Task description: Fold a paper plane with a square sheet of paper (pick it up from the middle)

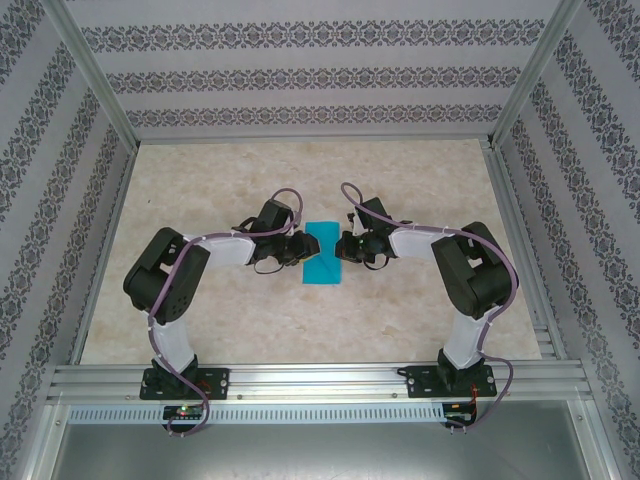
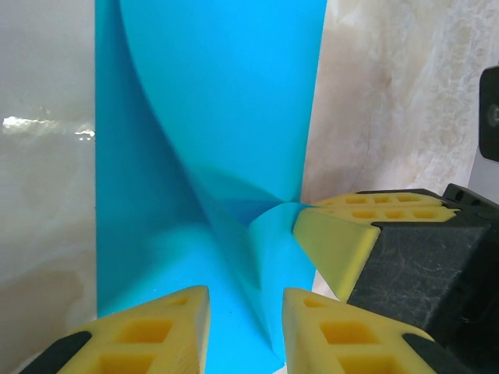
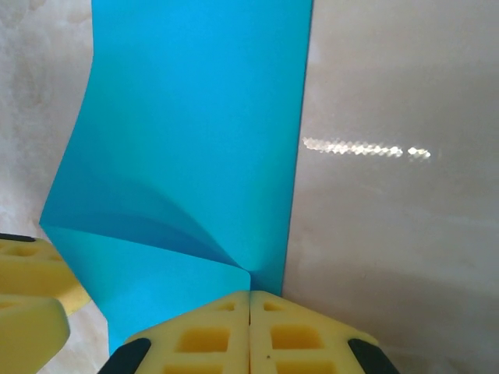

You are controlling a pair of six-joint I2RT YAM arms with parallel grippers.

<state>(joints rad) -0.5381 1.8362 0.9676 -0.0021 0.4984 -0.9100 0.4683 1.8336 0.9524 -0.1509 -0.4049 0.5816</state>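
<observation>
The square sheet of paper is lying on the desk midway between both arms, long axis pointing away. The right fingers are pinching its edge together, and the left fingers are hovering apart.

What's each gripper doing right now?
Left gripper: jaws open, a raised fold of the square sheet of paper between them, apparently not clamped.
Right gripper: jaws closed, pinching the sheet's edge.

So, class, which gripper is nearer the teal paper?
Right. The right gripper, shut, pinches the paper at its edge; the left gripper straddles its raised fold from the opposite side, jaws apart.
</observation>
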